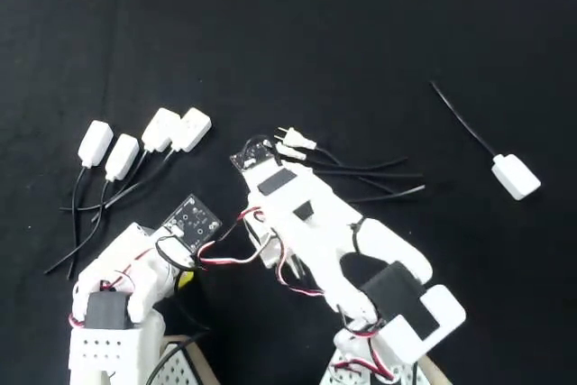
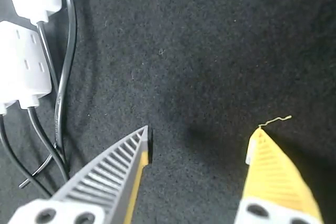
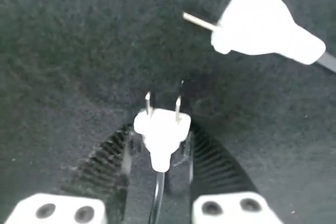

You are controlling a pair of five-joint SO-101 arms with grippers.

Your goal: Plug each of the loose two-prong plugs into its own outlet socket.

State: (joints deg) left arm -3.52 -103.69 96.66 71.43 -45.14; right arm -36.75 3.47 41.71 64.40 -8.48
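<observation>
The black table (image 1: 361,42) carries everything. On it the right arm (image 1: 315,223) stretches from six o'clock toward the centre, and the left arm (image 1: 126,277) stands at about seven o'clock.

Four outlet sockets (image 1: 160,130) lie in a group at nine to ten o'clock, with their black cables running down toward the left arm. A fifth socket (image 1: 516,176) lies alone at three o'clock, well apart.

The right gripper (image 3: 160,135) is closing on a two-prong plug (image 3: 160,124). The plug's long axis is in line with the fingers and its prongs point straight ahead, away from the wrist. A loose plug (image 3: 262,22) lies just beyond it, untouched.

The left gripper (image 2: 202,132) hangs over bare cloth with its fingers (image 2: 121,166) spread wide and holding nothing.

I judge that the group of four is the nearer target: its closest socket lies at ten o'clock from the right gripper, so the prongs must turn toward it.
</observation>
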